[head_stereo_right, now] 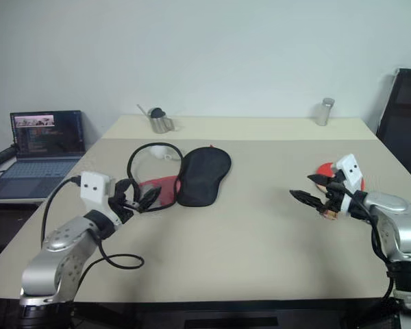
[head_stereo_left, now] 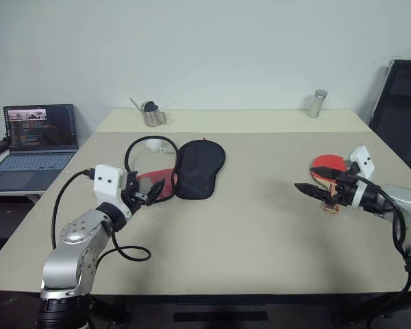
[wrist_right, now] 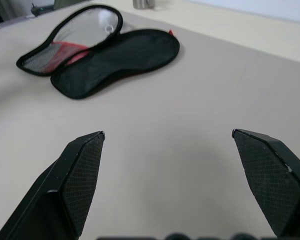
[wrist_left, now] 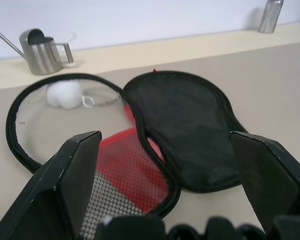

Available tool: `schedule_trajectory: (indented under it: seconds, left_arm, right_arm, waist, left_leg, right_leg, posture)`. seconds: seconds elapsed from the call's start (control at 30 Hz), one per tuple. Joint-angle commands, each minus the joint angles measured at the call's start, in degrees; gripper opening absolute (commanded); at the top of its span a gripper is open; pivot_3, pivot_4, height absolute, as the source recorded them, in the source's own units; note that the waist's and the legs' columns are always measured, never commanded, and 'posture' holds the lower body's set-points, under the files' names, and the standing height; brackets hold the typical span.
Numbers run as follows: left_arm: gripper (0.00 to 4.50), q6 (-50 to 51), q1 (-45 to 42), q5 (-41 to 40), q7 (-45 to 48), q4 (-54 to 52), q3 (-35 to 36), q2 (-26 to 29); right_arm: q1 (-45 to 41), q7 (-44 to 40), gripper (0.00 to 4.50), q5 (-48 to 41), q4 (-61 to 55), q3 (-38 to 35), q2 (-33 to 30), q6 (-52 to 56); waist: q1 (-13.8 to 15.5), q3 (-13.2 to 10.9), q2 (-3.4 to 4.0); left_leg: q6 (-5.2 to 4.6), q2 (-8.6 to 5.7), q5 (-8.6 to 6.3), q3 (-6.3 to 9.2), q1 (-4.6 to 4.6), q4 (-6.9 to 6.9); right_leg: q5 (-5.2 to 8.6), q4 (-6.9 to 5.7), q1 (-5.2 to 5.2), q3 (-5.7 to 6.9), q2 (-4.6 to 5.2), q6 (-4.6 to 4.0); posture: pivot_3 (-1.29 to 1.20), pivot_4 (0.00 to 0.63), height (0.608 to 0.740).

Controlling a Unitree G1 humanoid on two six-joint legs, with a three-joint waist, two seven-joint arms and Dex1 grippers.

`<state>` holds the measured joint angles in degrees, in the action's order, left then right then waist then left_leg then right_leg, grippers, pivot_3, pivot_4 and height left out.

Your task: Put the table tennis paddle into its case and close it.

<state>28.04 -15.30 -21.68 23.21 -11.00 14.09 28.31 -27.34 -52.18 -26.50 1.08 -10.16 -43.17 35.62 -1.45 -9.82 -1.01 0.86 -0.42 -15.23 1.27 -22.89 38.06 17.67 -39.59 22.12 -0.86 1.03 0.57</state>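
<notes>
Table tennis paddle [head_stereo_left: 327,166], one flat bat with a round red rubber face, lies at the right of the head-camera frame, partly hidden behind the right gripper [head_stereo_left: 309,190], whose two black fingers are spread wide apart and hold nothing. Its handle shows in part just below the gripper's fingers.

At the lower left, the left gripper [head_stereo_left: 153,193] also has its two black fingers spread apart and empty, its tips just beside the near end of the case [head_stereo_left: 198,168]. This one paddle-shaped fabric pouch lies unzipped and spread open at centre left: a black half on the right, and a half on the left with a black zip edge, red lining and black mesh pocket [wrist_left: 125,180]. No writing can be read on it.

Inside the open zip loop sits a small white ball [wrist_left: 64,93]. Beyond the case, near the far edge of the beige table [head_stereo_left: 246,233], stands one small steel pitcher with a thin spout [head_stereo_left: 151,114]; at upper right stands one steel cylinder container [head_stereo_left: 318,103]. One open laptop [head_stereo_left: 34,142] with a lit screen sits at the far left, its text too small to read. A black chair [head_stereo_left: 404,116] shows at the right edge.
</notes>
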Motion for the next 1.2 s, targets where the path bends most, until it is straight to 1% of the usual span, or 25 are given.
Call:
schedule_trajectory:
  seconds: [0.03, 0.1, 0.2, 0.3, 0.43, 0.53, 0.6, 0.73, 0.9, 1.07, 1.13, 1.2]
  left_arm:
    - [4.45, -3.2, -1.8, 1.0, 0.5, 1.3, -0.2, -0.2]
    - [4.45, -4.1, -3.6, 1.1, 0.5, 3.6, -0.2, -0.6]
    - [4.45, -3.1, -5.5, -1.5, 1.5, 3.8, 0.8, -1.0]
    - [4.45, -1.0, -6.6, -3.1, 2.7, 3.9, 1.4, 0.2]
    - [4.45, 1.2, -7.2, -4.5, 5.0, 3.0, 1.9, 3.1]
    - [4.45, 3.6, -7.1, -7.9, 8.8, 2.9, 3.0, 5.6]
    - [4.45, 4.2, -7.2, -8.7, 10.0, 2.9, 3.5, 7.1]
    - [4.45, 5.7, -9.2, -11.3, 12.7, 4.6, 4.2, 8.6]
    - [4.45, 8.9, -11.3, -14.6, 19.7, 8.6, 4.0, 12.5]
    - [4.45, 6.5, -12.5, -11.9, 23.9, 12.8, 2.9, 16.3]
    - [4.45, 4.4, -11.2, -9.8, 25.3, 13.9, 2.0, 17.8]
    - [4.45, 3.7, -10.2, -9.3, 26.2, 15.1, 2.3, 18.4]
  right_arm:
    - [0.1, 0.2, 4.50, -1.0, -2.5, -1.8, -1.7, 0.8]
    - [0.0, 0.9, 4.50, -1.4, -3.5, -2.0, -1.5, 1.5]
    - [-0.8, 2.2, 4.50, -2.9, -5.5, -2.4, -0.7, 3.3]
    - [-1.5, 3.9, 4.50, -4.0, -7.6, -1.6, 0.3, 5.3]
    - [-3.1, 6.3, 4.50, -4.7, -9.1, 0.8, 3.3, 7.7]
    - [-3.8, 7.6, 4.50, -5.4, -10.2, 2.5, 6.5, 8.8]
    - [-3.8, 8.5, 4.50, -5.7, -11.2, 3.2, 7.8, 10.0]
    - [-4.1, 9.2, 4.50, -6.4, -12.5, 4.1, 9.0, 11.6]
    - [-5.9, 10.5, 4.50, -5.7, -12.6, 7.5, 10.4, 14.4]
    - [-8.7, 13.4, 4.50, -6.2, -11.3, 8.3, 12.3, 18.8]
    - [-10.5, 15.4, 4.50, -5.9, -9.9, 8.4, 14.1, 20.4]
    - [-12.6, 17.2, 4.50, -5.4, -8.1, 9.0, 16.4, 21.3]
  waist:
    - [0.0, 0.0, 0.00]
    - [0.1, 0.0, 0.00]
    - [0.1, 0.0, -0.01]
    - [0.0, 0.0, -0.01]
    - [-0.2, 0.0, -0.01]
    - [-0.3, 0.0, -0.01]
    - [-0.2, 0.0, -0.01]
    - [0.1, 0.0, -0.03]
    - [-0.1, 0.0, -0.03]
    - [-0.4, 0.0, -0.03]
    - [-0.4, 0.0, -0.03]
    - [-0.4, 0.0, -0.03]
  left_leg:
    - [0.00, 0.00, 0.00, 0.00, 0.00, 0.00]
    - [0.00, 0.00, 0.00, 0.01, 0.01, 0.00]
    - [0.00, 0.00, 0.00, 0.02, 0.00, 0.00]
    - [0.00, 0.00, 0.00, 0.01, -0.02, 0.00]
    - [0.00, 0.01, 0.00, 0.01, 0.01, -0.02]
    - [0.00, 0.01, 0.00, 0.01, 0.01, -0.01]
    - [0.00, 0.01, 0.00, 0.02, 0.00, -0.01]
    - [0.00, -0.01, 0.00, 0.03, -0.03, 0.00]
    - [0.00, 0.00, 0.00, 0.04, 0.00, -0.01]
    - [0.00, 0.00, 0.00, 0.03, -0.01, -0.02]
    - [0.00, 0.00, 0.00, 0.03, -0.01, -0.04]
    - [0.00, 0.00, 0.00, 0.02, 0.00, -0.05]
  right_leg:
    - [0.00, -0.01, 0.00, 0.01, 0.00, 0.00]
    - [0.00, -0.02, 0.00, 0.02, 0.00, 0.00]
    - [0.00, -0.01, 0.00, 0.02, 0.00, 0.00]
    - [0.00, 0.02, 0.00, 0.01, 0.00, 0.00]
    - [0.00, 0.00, 0.01, 0.02, -0.01, 0.00]
    - [0.00, -0.04, 0.02, 0.01, -0.01, 0.00]
    - [0.00, -0.03, 0.02, 0.03, -0.01, 0.00]
    - [0.00, 0.02, 0.02, 0.03, 0.00, 0.00]
    - [0.00, -0.01, 0.03, 0.05, 0.00, 0.00]
    - [0.00, -0.03, 0.08, 0.04, 0.00, 0.00]
    - [0.00, -0.03, 0.10, 0.03, -0.01, 0.00]
    - [0.00, -0.04, 0.11, 0.02, -0.01, 0.00]
  posture:
    - [0.00, 0.150, 0.740]
    - [0.00, 0.150, 0.740]
    - [0.00, 0.150, 0.740]
    - [0.00, 0.150, 0.740]
    - [0.00, 0.150, 0.740]
    - [0.00, 0.150, 0.740]
    - [0.00, 0.150, 0.740]
    - [0.00, 0.150, 0.740]
    - [0.00, 0.150, 0.740]
    - [0.00, 0.150, 0.740]
    - [0.00, 0.150, 0.740]
    - [0.00, 0.150, 0.740]
